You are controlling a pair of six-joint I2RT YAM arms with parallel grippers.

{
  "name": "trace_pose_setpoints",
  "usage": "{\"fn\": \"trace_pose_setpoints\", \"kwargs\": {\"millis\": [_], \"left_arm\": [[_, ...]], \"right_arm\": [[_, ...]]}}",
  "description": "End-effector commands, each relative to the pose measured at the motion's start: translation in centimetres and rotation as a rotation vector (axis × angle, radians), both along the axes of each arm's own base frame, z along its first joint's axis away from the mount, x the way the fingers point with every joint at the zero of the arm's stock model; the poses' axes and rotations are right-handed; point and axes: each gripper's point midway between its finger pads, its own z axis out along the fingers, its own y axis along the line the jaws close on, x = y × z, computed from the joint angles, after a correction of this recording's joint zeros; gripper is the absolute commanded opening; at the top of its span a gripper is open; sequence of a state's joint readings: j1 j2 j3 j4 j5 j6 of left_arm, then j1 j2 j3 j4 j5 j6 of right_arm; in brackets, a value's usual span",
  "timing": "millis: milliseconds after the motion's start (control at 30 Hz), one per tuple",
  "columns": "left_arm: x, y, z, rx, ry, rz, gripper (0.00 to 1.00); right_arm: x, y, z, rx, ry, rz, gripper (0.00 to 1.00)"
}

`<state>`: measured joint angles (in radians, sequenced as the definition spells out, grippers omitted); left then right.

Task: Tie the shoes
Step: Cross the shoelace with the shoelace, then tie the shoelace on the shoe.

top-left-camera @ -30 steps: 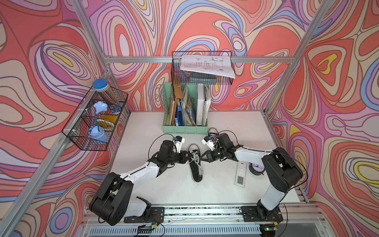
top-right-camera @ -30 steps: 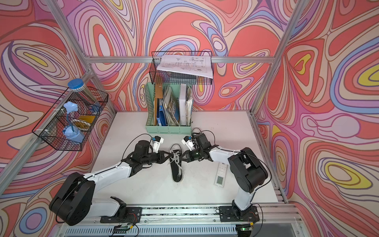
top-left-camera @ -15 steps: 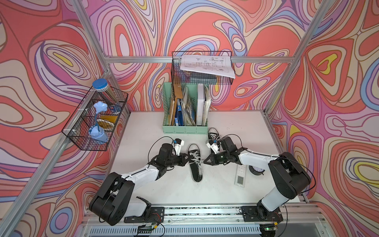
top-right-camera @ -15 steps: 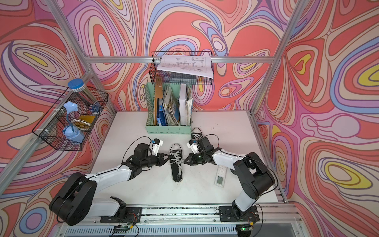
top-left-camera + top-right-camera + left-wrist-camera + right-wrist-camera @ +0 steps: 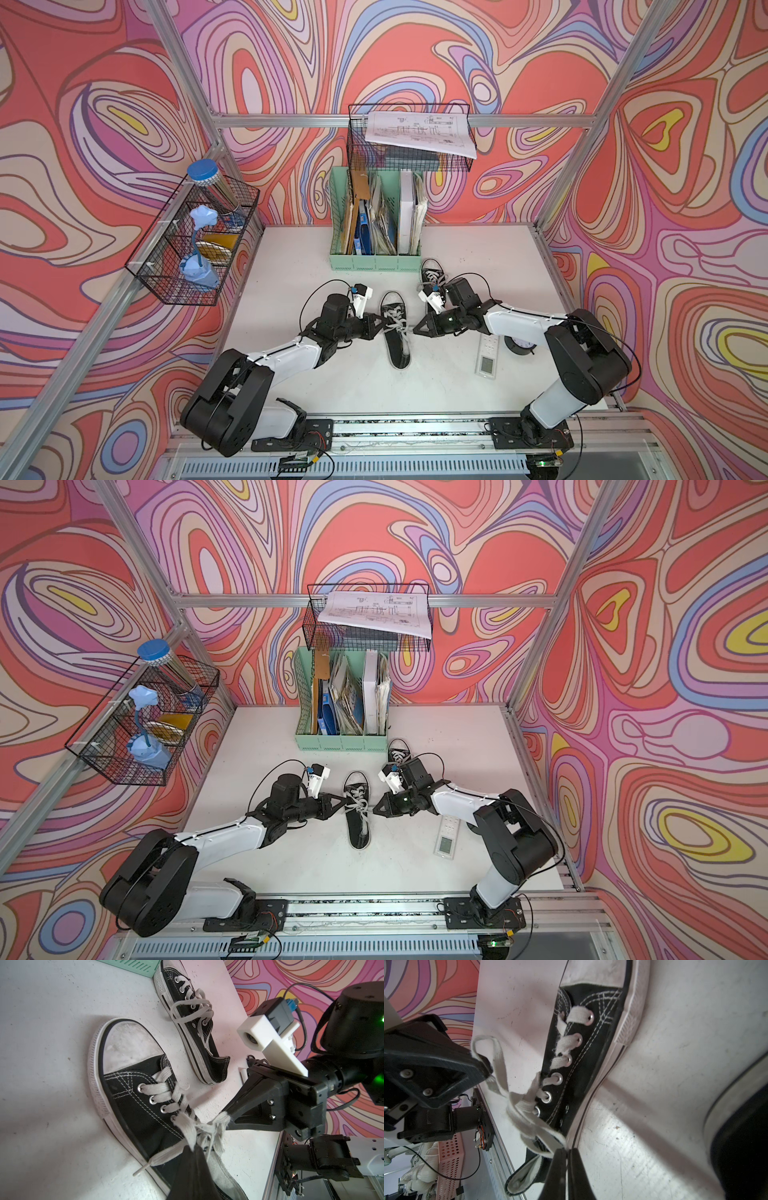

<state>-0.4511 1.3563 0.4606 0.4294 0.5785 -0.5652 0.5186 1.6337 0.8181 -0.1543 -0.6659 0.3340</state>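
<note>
1. In both top views the near shoe (image 5: 397, 347) is lying in the middle of the desk (image 5: 291, 257), with its toe pointing toward the top of the frame. The second shoe (image 5: 429, 275) is sitting up and to the right of it, just beside the green file holder (image 5: 374, 262).
2. The left tool (image 5: 380, 323) is reaching in from the left of the near shoe. In the left wrist view its closed tips are pinching a flat strand of the white lace (image 5: 204, 1128) just beside the knot.
3. The right tool (image 5: 416, 329) is coming in from the right with its tips at another strand. In the right wrist view a small gap is showing between its jaws, with lace running into it, and it is opening to let go.
4. Compared with a second ago, the right tool is sitting slightly further toward the right of the frame and its elbow is swung further out. The left tool is sitting almost where it was.
5. That spreading is probably cinching the knot on the near shoe, since both strands are running taut from it.
6. The second shoe's laces are looking slack; whether they are tied cannot be told, so that shoe is likely still waiting.
</note>
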Motion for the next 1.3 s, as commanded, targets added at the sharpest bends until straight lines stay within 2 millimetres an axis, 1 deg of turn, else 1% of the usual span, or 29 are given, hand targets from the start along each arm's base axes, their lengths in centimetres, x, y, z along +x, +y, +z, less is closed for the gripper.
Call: {"fn": "trace_pose_setpoints", "kwargs": {"millis": [0, 133, 200, 300, 367, 433, 500, 567, 667, 767, 967, 1100, 1267], "left_arm": [[-0.3, -0.2, -0.2, -0.008, -0.011, -0.026, 0.00], [-0.4, -0.3, -0.3, -0.012, -0.006, -0.032, 0.00], [-0.4, -0.4, -0.3, -0.012, -0.007, -0.037, 0.00], [-0.4, -0.4, -0.4, -0.013, -0.005, -0.040, 0.00], [-0.4, -0.5, -0.3, -0.015, -0.005, -0.043, 0.00], [-0.3, -0.5, -0.2, -0.017, -0.008, -0.043, 0.00], [-0.3, -0.5, -0.3, -0.017, -0.006, -0.042, 0.00], [-0.3, -0.6, -0.3, -0.019, -0.005, -0.045, 0.00], [-0.2, -0.6, -0.3, -0.017, -0.002, -0.046, 0.00], [-0.2, -0.7, -0.3, -0.017, -0.002, -0.046, 0.00], [-0.2, -0.8, 0.0, -0.020, -0.006, -0.052, 0.00], [-0.2, -0.7, -0.1, -0.015, -0.003, -0.053, 0.00], [-0.1, -0.8, 0.1, -0.018, -0.005, -0.054, 0.00]], "right_arm": [[0.1, 0.1, 0.9, -0.006, -0.073, 0.043, 0.17], [0.9, 0.0, 1.1, -0.035, -0.126, 0.050, 0.27], [1.4, 0.0, 1.4, -0.041, -0.150, 0.044, 0.29], [2.1, 0.2, 2.2, -0.038, -0.186, 0.033, 0.30], [3.0, 0.1, 2.3, -0.055, -0.211, 0.014, 0.30], [3.9, 0.1, 2.0, -0.082, -0.217, -0.009, 0.30], [4.7, 0.5, 1.5, -0.094, -0.206, -0.006, 0.29], [4.8, 1.1, 1.0, -0.076, -0.185, 0.021, 0.28], [3.9, 2.1, 0.8, -0.025, -0.151, 0.080, 0.28], [2.9, 2.6, 0.7, 0.010, -0.119, 0.131, 0.28], [0.9, 2.8, 0.5, 0.053, -0.078, 0.195, 0.30], [0.2, 2.9, 0.3, 0.056, -0.067, 0.222, 0.31], [0.0, 2.9, 0.1, 0.045, -0.073, 0.231, 0.32]]}}
